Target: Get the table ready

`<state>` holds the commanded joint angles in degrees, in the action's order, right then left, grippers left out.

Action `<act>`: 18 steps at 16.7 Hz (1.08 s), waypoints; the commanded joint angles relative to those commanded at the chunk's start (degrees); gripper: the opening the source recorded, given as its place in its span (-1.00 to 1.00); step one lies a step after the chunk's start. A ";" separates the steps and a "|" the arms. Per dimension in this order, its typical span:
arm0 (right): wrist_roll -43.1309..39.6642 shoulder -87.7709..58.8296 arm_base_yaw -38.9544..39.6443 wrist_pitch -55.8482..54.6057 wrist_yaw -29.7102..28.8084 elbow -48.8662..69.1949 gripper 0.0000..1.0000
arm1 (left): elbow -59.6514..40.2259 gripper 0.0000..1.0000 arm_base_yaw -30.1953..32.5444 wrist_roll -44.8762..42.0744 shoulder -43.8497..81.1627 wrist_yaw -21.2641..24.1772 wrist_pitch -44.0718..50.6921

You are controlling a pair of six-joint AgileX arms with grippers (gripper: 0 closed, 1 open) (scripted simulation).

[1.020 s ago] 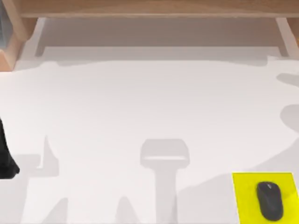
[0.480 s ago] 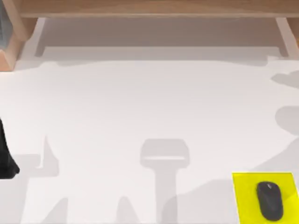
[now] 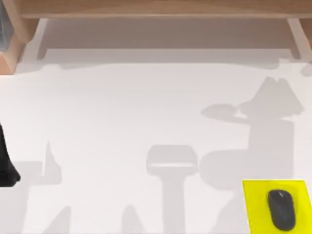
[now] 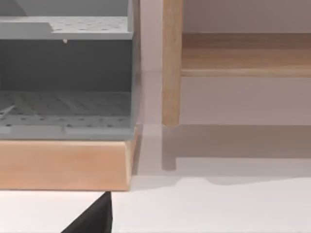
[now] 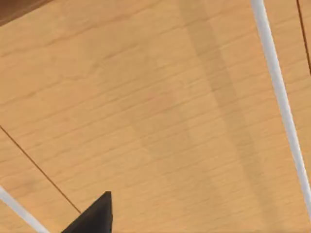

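The table (image 3: 146,107) is a large white top with a light wooden frame (image 3: 156,9) along its far edge. My left arm (image 3: 6,165) is parked at the table's left edge. A dark part of my left gripper (image 4: 92,221) sits low in the left wrist view, above the white top. In the right wrist view, a dark part of my right gripper (image 5: 92,218) hangs over a light wooden surface (image 5: 155,107) crossed by thin white lines.
A bright yellow mat (image 3: 277,207) lies at the front right corner with a black computer mouse (image 3: 282,209) on it. A grey perforated shelf unit (image 4: 65,73) on a wooden base (image 4: 63,165) stands at the far left corner.
A large shadow on the right half of the table has grown and shifted toward the middle. The left arm, mat and mouse have not moved.
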<state>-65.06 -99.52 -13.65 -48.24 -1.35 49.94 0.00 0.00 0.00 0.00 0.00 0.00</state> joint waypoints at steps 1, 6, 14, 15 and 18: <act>3.84 6.47 0.79 2.95 0.08 -3.06 1.00 | 0.00 1.00 0.00 0.00 0.00 0.00 0.00; 24.93 42.56 5.13 19.54 0.52 -20.20 1.00 | 0.00 1.00 0.00 0.00 0.00 0.00 0.00; 56.02 88.75 11.63 42.15 1.15 -43.60 1.00 | 0.00 1.00 0.00 0.00 0.00 0.00 0.00; 58.61 92.03 12.20 43.93 1.20 -45.45 1.00 | 0.00 1.00 0.00 0.00 0.00 0.00 0.00; 63.96 98.32 13.40 47.52 1.32 -49.20 1.00 | 0.00 1.00 0.00 0.00 0.00 0.00 0.00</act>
<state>-1.09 -1.20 -0.25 -0.72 -0.03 0.74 0.00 0.00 0.00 0.00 0.00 0.00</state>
